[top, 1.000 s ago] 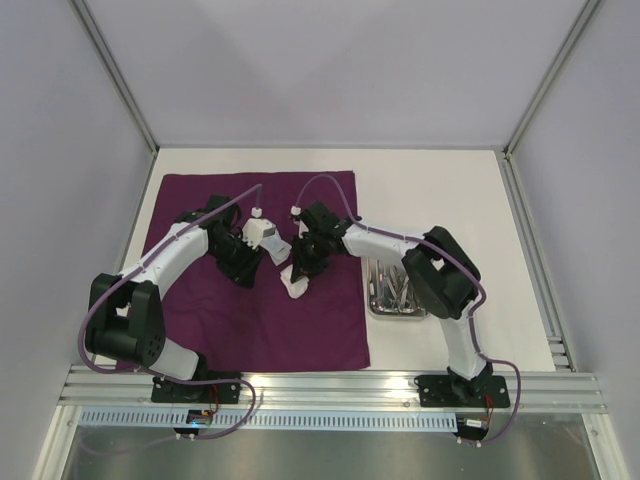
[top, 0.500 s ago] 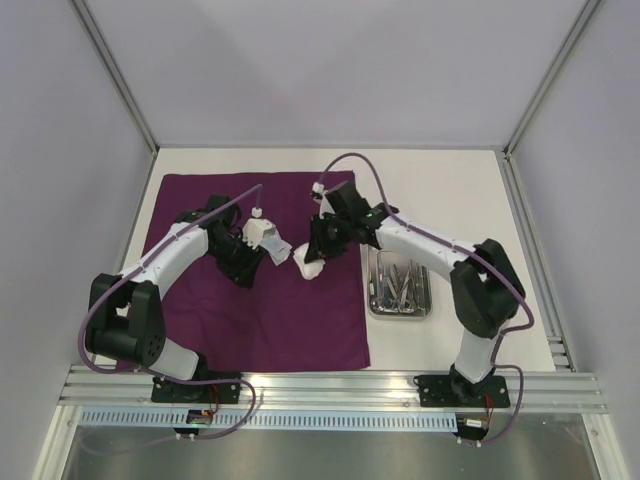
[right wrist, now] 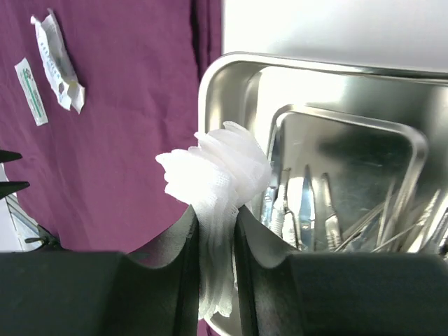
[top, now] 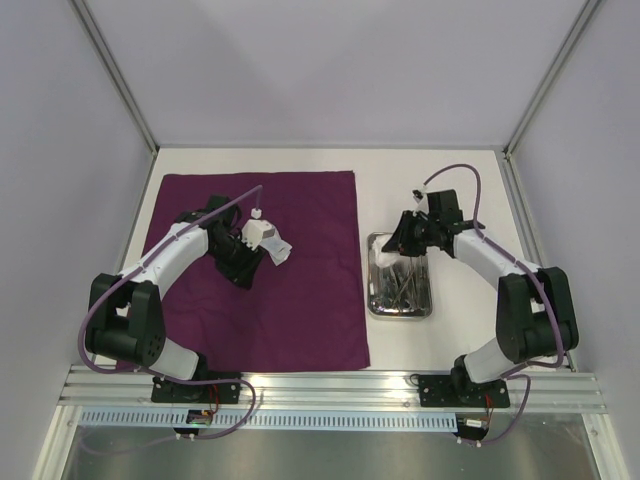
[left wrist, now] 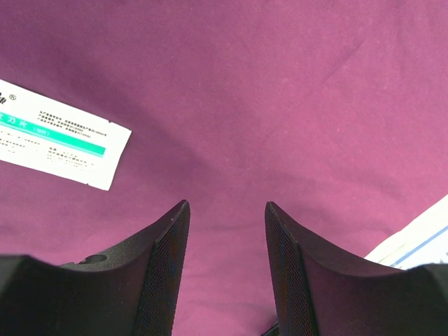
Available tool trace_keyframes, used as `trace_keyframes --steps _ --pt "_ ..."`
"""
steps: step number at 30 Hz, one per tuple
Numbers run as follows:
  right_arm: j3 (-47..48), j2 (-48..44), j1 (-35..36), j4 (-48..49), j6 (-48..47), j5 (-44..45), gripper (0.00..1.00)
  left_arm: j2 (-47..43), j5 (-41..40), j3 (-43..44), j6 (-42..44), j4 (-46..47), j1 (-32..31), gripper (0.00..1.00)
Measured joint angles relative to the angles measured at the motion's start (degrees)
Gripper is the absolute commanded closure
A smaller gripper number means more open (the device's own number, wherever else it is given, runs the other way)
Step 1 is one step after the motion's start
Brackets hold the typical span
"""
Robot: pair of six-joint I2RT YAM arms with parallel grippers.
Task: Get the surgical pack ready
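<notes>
Gauze (right wrist: pixel 218 168) held at tray (right wrist: pixel 318 87) rim; pack not yet wrapped.
Right jaws grip gauze beside instruments (right wrist: pixel 308 210) in tray. Left jaws open, empty, above cloth (left wrist: pixel 280 91); packets (left wrist: pixel 59 136) lie there, probably to load next.

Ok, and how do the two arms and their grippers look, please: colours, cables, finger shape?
The left arm and right arm have white links between bulky black joints; a thin purple cable loops along each. The left gripper and right gripper have two black, curved fingers with finely textured inner faces.
</notes>
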Motion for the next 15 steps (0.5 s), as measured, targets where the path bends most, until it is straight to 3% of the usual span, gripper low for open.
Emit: trace_keyframes --steps 5,15 --pt "-0.92 2.84 -3.5 3.37 -0.57 -2.34 0.99 0.0 -0.61 0.02 0.0 -0.5 0.0 0.44" --pt "-0.92 10.97 -3.56 11.21 1.18 -5.92 0.99 0.9 -1.27 0.92 -0.04 -1.14 0.0 0.44"
